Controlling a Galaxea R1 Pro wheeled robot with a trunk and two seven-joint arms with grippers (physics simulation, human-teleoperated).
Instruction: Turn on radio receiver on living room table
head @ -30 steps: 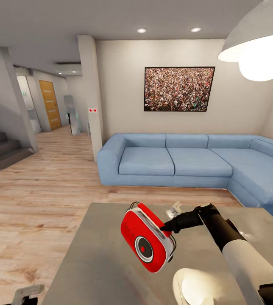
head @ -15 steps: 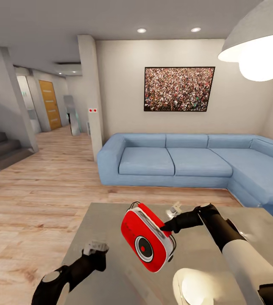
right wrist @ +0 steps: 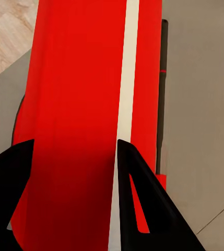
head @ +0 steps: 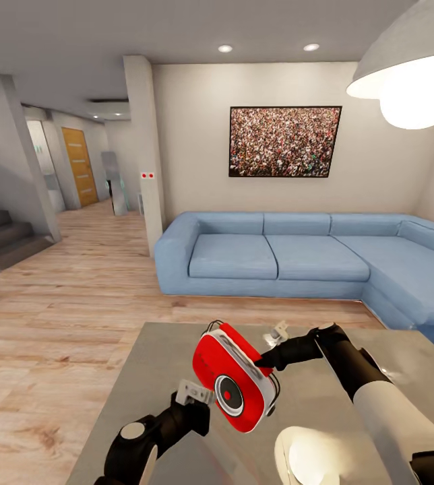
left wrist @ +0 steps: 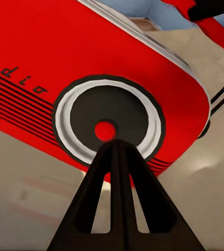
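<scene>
A small red rounded-rectangular radio receiver [head: 234, 377] with a white side band is held tilted in the air above the glossy grey concrete-like coffee table [head: 143, 377], its round grey dial facing down and toward the robot. The right gripper [head: 265, 350], black at the end of a white-sleeved arm, reaches in from the right and is clamped on the radio's upper edge; in the right wrist view its two dark fingers [right wrist: 138, 209] sit on either side of the red body [right wrist: 80, 120] and white band. The left gripper [head: 195, 396] rises from below at the radio's lower left corner, just beside the dial; in the left wrist view its fingers are pressed together into a single point [left wrist: 116, 151] that meets the dial [left wrist: 109, 123] just under its red centre. Beyond the table lie a light wood plank floor [head: 55, 316], a blue sectional sofa [head: 291, 259] against a beige wall, a framed picture of a crowd [head: 284, 141] above it, and a grey dome pendant lamp [head: 409, 74] glowing at upper right. A staircase [head: 1, 239] and an orange door [head: 79, 165] stand down the hallway at left.
</scene>
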